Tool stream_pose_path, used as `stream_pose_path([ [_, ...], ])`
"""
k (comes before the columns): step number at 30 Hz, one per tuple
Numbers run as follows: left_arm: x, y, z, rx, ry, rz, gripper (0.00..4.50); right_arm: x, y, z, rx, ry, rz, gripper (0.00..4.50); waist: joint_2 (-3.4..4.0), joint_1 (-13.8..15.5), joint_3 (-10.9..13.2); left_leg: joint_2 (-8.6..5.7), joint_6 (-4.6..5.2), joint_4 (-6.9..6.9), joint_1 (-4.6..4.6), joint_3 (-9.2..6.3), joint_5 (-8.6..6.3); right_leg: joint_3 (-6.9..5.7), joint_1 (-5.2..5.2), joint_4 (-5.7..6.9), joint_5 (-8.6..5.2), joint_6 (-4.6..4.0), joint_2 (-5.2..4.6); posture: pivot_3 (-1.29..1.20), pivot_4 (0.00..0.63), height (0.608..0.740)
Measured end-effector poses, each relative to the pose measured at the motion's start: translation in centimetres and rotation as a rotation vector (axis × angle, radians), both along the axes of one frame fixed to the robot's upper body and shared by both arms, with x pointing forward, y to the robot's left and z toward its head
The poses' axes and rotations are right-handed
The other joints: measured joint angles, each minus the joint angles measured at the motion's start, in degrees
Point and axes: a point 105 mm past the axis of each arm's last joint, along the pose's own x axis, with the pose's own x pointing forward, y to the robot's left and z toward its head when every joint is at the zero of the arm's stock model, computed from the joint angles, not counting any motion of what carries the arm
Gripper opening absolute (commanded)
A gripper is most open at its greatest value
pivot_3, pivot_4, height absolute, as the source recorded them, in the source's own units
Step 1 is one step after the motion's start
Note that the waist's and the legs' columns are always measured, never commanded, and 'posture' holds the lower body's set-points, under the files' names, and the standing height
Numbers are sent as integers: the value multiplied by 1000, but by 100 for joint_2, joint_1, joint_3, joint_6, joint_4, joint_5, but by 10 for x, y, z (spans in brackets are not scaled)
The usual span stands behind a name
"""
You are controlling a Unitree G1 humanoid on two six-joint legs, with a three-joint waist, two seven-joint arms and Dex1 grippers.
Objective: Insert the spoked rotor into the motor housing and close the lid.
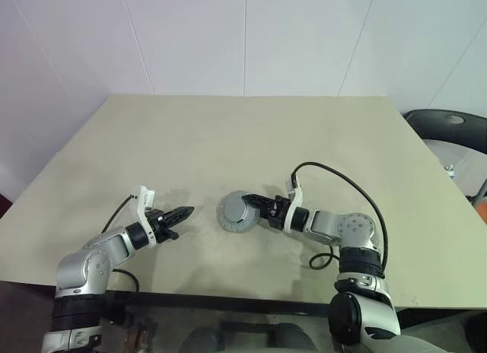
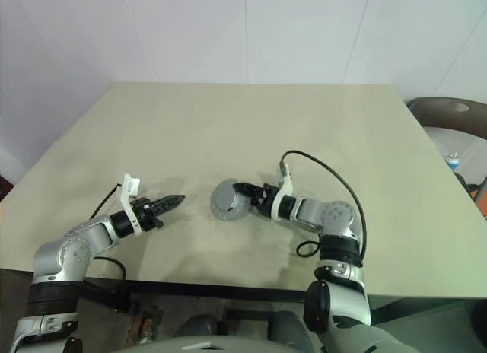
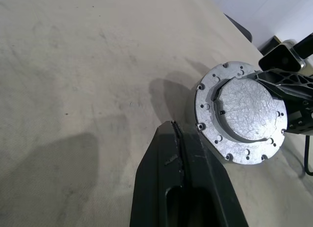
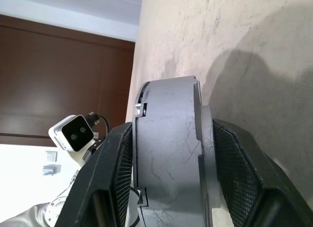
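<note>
Beige table (image 1: 243, 140), seen from above and behind both arms, against a white panelled wall (image 1: 243, 33).

Left gripper (image 1: 185, 211): near the table's front edge on the robot's left, pointing forward and toward the centre, just above the surface. Black fingers (image 3: 171, 158) pressed together along their whole length, nothing between them; tips apart from the round assembly, a strip of bare table between.

Right gripper (image 1: 251, 201): reaching in from the robot's right toward the centre, black cable (image 1: 358, 189) looping up over the wrist. Jaws clamped across the motor housing (image 4: 168, 153), one ribbed pad (image 4: 234, 173) on each flat side, as seen in the right wrist view.

Motor housing: a round silver-grey metal body near the front middle of the table, between the two grippers, at the right gripper's fingertips. Whether resting on the surface or lifted slightly clear, cannot tell. In the left wrist view, a flat flange with a ring of small screw holes and a raised round centre face, the lid (image 3: 247, 109), apparently already seated on the housing. Windings and spoked rotor hidden within the closed body, if inside.

Dark chair (image 1: 449, 128) beyond the table's far right corner.
</note>
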Motion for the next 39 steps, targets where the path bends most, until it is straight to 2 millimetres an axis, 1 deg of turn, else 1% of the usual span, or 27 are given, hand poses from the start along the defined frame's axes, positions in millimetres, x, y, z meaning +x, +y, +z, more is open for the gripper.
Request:
stream_pose_path([
  [3, 0, 1, -1, 3, 2, 5, 0, 1, 1, -2, -15, -6, -4, 2483, 0, 1, 0, 0, -2, 1, 4, 0, 1, 0, 3, 3, 0, 0, 0, 0, 0, 740],
  [7, 0, 0, -1, 7, 3, 5, 0, 2, 0, -5, -50, -22, -5, 1808, 0, -1, -1, 0, -3, 1, 20, 0, 2, 0, 15, 6, 0, 0, 0, 0, 0, 740],
  [11, 0, 1, -1, 8, 5, 8, 0, 3, 0, -8, -37, -15, -15, 1808, -1, -2, -3, 0, -3, 1, 34, 0, 2, 1, 29, 7, 0, 0, 0, 0, 0, 740],
  [17, 0, 1, -2, 11, 7, 13, 0, 5, -1, -12, -35, -4, -29, 1808, 0, 0, -2, 2, -3, -5, 91, 0, 1, 2, 82, 5, -2, -3, 0, 0, 0, 740],
  [23, 0, 1, -3, 13, 14, 13, 0, 5, -1, -12, -36, -5, -28, 1807, 0, 3, -3, 2, -3, -3, 91, 0, 2, 2, 82, 6, -2, -3, 0, 0, 0, 740],
  [27, 0, 0, -4, 13, 18, 10, 0, 6, -2, -14, -12, 25, -46, 1807, 0, -1, -3, 2, -3, -5, 89, 0, 2, 3, 79, 6, -2, -3, 0, 0, 0, 740],
  [33, 0, -1, -3, 13, 15, 8, 0, 15, -4, -21, 23, 110, -137, 1807, 0, 0, -2, 3, -4, -6, 83, 0, 2, 3, 73, 6, -2, -3, 0, 0, 0, 740],
  [39, 0, -4, 3, 2, -4, -6, 0, 17, -1, -19, 69, 150, -173, 1807, 1, -10, 0, 3, -4, -12, 72, 1, 2, 5, 59, 4, -1, -2, 0, 0, 0, 740],
])
